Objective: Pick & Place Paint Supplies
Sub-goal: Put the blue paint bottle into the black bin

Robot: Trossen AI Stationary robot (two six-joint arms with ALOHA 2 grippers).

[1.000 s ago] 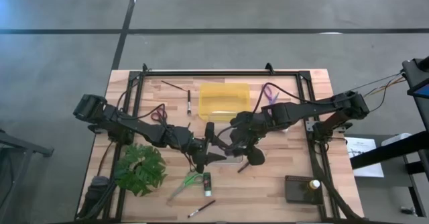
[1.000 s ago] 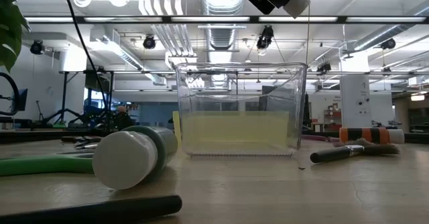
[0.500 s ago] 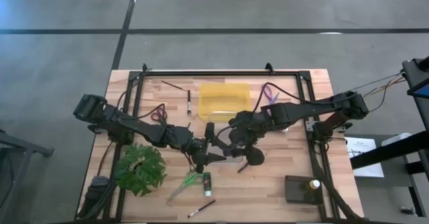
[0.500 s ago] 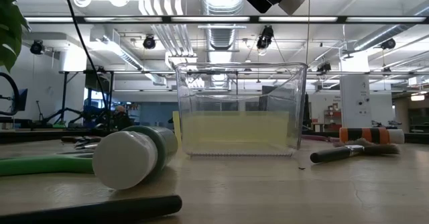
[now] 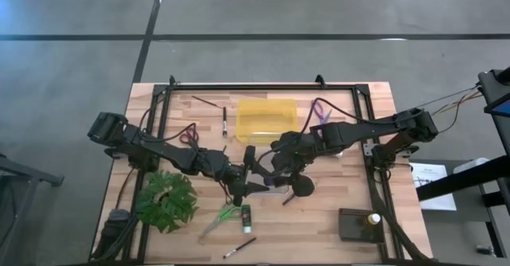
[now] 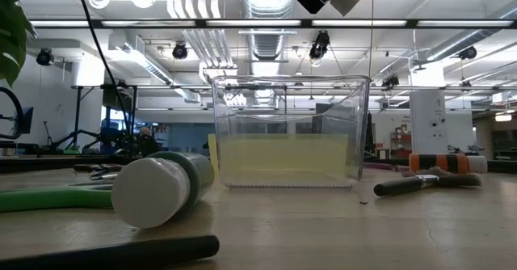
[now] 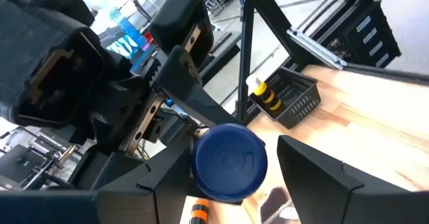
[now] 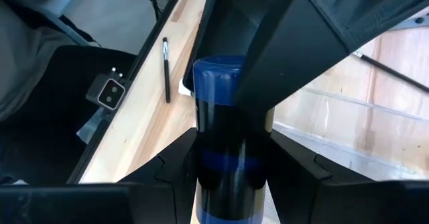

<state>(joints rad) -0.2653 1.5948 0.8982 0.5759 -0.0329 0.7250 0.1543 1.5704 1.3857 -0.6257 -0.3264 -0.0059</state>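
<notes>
**Blue bottle between two grippers at mid-table**

Wood planks make up the table (image 5: 335, 242) seen from above, and the two arms meet over its middle. The left gripper (image 5: 249, 180) comes in from the left and the right gripper (image 5: 279, 169) from the right, tip to tip. What they share is hidden under them from this height. Just far of them stands the yellow bin. A thin brush (image 5: 225, 121) lies left of the bin, purple scissors (image 5: 319, 111) right of it and red-handled scissors (image 5: 187, 134) further left. The leafy plant (image 5: 166, 201) sits near-left. Green scissors (image 5: 223, 216), a green bottle (image 5: 246, 213) and another thin brush (image 5: 239, 248) lie near the front edge. A dark tray (image 5: 351, 226) at near-right holds a small capped bottle (image 5: 373, 218).

At table height, the clear bin stands empty in the middle. The green bottle lies on its side at the left, white cap toward the camera. A broad-headed brush (image 6: 420, 183) and an orange bottle (image 6: 440, 163) lie at the right.

The left wrist camera looks straight onto the round cap of a blue bottle (image 7: 229, 160). The left gripper's fingers (image 7: 315, 177) stand parted on either side of that cap, with a sliver of gap at one side. The right gripper is close behind.

The right wrist camera shows the blue bottle lengthwise, off the table. The right gripper's fingers (image 8: 171, 177) are clamped on its body. The left gripper's dark fingers cross its far end.
</notes>
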